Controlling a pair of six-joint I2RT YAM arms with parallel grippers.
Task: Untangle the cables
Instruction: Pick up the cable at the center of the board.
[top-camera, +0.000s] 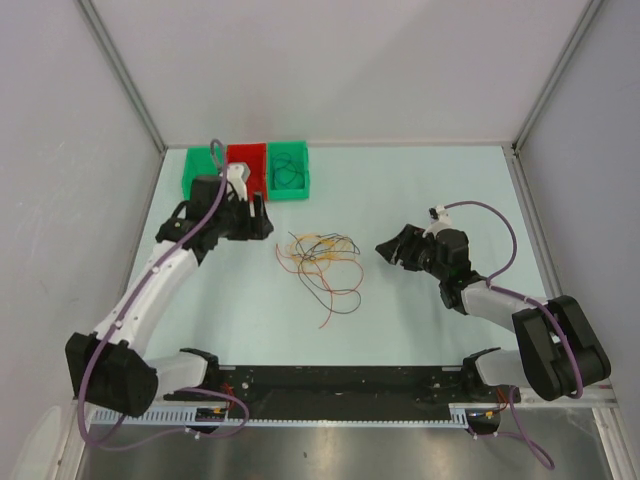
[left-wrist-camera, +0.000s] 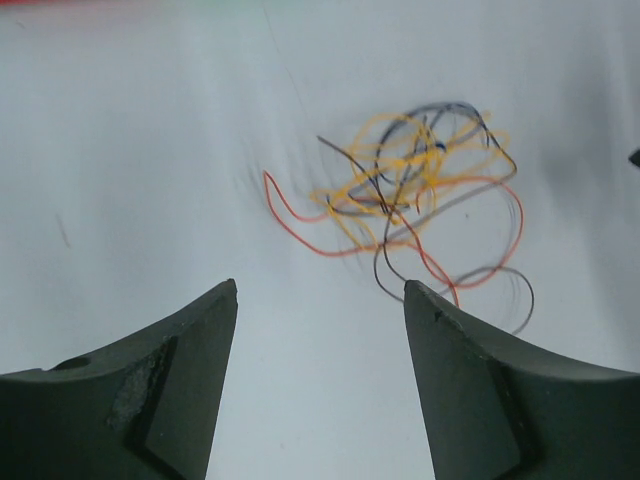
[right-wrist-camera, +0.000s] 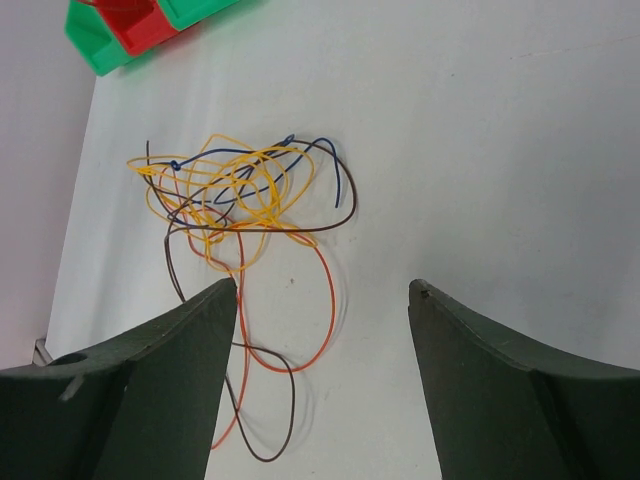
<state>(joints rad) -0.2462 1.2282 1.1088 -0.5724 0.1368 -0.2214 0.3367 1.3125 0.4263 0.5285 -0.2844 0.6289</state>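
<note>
approach step: both jaws wide open, empty, flanking the cables (top-camera: 316, 256); next probably pinch one loose end.

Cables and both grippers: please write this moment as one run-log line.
cables: tangled pile on table | left gripper: open, empty, apart from pile | right gripper: open, empty, apart from pile

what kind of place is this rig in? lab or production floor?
Probably a lab test cell: blank wall panels on metal posts enclose a pale table, the left arm and right arm are bolted at its near edge, and the props are loose cables and small bins.
</note>
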